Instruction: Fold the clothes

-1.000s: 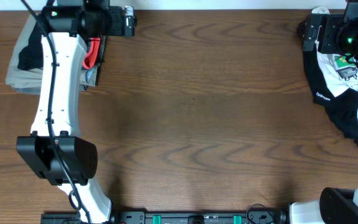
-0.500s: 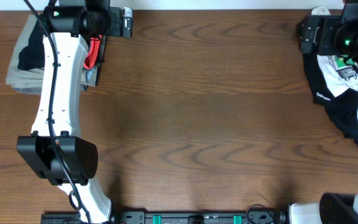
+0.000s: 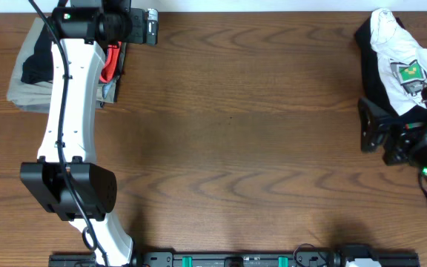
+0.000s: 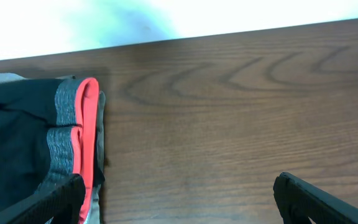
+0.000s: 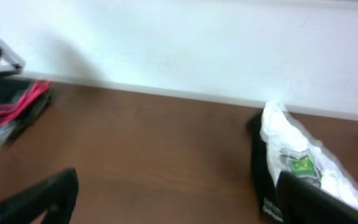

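The black pants (image 3: 32, 68) lie folded at the far left corner, their grey-and-red waistband (image 3: 110, 63) showing beside my left arm. In the left wrist view the pants (image 4: 17, 137) fill the lower left, waistband edge to the right. My left gripper (image 4: 179, 208) is open and empty, its left finger over the waistband edge and its right finger over bare wood; overhead it sits at the back edge (image 3: 145, 27). My right gripper (image 3: 371, 127) is open and empty at the right side, just in front of a garment pile. The right wrist view is blurred; its jaws (image 5: 179, 208) are spread wide.
A grey-tan garment (image 3: 22, 95) lies under the black pants. A crumpled black-and-white garment with a green print (image 3: 393, 63) lies at the far right corner, also in the right wrist view (image 5: 297, 162). A white wall runs behind the table's back edge (image 4: 229, 18).
My right arm has pulled back from the far right corner toward the front, uncovering the black-and-white pile. The left arm and the pants have not moved.
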Available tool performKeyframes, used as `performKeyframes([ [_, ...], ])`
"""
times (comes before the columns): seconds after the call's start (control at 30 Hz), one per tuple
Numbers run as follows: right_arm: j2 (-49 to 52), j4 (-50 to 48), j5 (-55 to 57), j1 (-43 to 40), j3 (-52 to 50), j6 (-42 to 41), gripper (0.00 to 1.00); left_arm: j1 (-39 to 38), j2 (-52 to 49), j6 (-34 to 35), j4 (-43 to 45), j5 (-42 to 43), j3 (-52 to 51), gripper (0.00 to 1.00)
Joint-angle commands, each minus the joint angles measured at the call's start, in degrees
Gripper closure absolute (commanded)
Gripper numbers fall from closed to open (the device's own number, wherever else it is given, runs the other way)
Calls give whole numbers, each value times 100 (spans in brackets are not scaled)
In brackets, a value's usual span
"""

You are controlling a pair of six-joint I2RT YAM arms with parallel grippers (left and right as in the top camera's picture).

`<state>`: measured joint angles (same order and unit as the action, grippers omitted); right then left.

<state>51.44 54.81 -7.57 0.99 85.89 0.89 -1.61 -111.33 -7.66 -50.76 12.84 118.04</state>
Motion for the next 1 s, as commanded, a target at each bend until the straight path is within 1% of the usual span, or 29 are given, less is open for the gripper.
performKeyframes([
  [0.0,-496,-1143,179,-61,-1687,55,1,13,9,-90,2,-48,31,2],
  [0.13,-1252,-3141,63,-55,-3471,-4,1,13,9,-90,2,-48,31,2],
  [0.23,-1775,-4511,66,-55,-4660,-267,1,13,9,-90,2,-48,31,2],
  [0.4,-2413,-5598,70,-13,-5906,-275,1,13,9,-90,2,-48,31,2],
  [0.5,-2859,-6122,68,-11,-6651,-275,1,13,9,-90,2,-48,31,2],
  [0.67,-3611,-6695,68,22,-7681,-275,1,13,9,-90,2,-48,31,2],
  [0.77,-3969,-6817,68,70,-8074,-278,1,13,9,-90,2,-48,31,2],
  [0.97,-4387,-6811,72,92,-8480,-258,1,13,9,-90,2,-48,31,2],
])
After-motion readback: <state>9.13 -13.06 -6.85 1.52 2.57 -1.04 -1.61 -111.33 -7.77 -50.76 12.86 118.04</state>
